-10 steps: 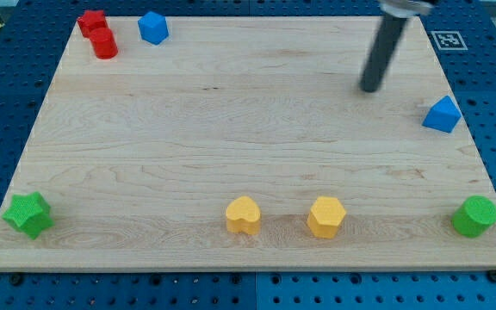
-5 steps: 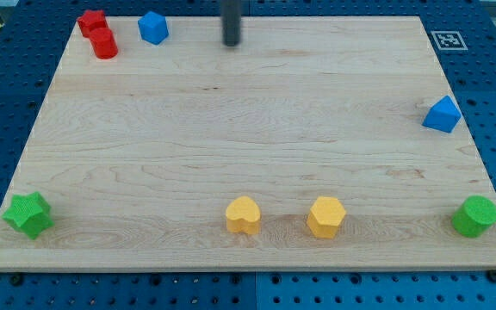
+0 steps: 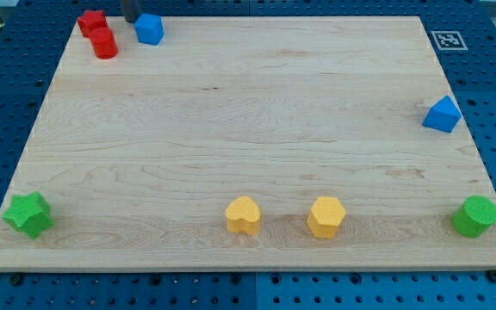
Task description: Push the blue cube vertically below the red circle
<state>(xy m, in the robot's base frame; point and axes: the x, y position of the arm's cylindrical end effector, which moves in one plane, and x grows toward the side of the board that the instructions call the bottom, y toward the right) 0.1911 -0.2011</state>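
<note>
The blue cube [image 3: 150, 28] sits near the board's top left corner. The red circle [image 3: 104, 44] lies to its left, touching a second red block [image 3: 91, 21] above it. My tip [image 3: 131, 21] is at the view's top edge, just left of the blue cube and right of the red blocks. Only the rod's lowest part shows. I cannot tell whether the tip touches the cube.
A blue triangular block [image 3: 442, 114] lies at the right edge. A yellow heart [image 3: 243, 215] and a yellow hexagon [image 3: 325, 216] sit near the bottom middle. A green star [image 3: 27, 214] is at bottom left, a green round block [image 3: 475, 215] at bottom right. A marker tag [image 3: 445, 40] is at top right.
My tip has swept from the board's upper right across the top edge to the left, ending beside the blue cube. The cube has shifted slightly left. The other blocks have not moved.
</note>
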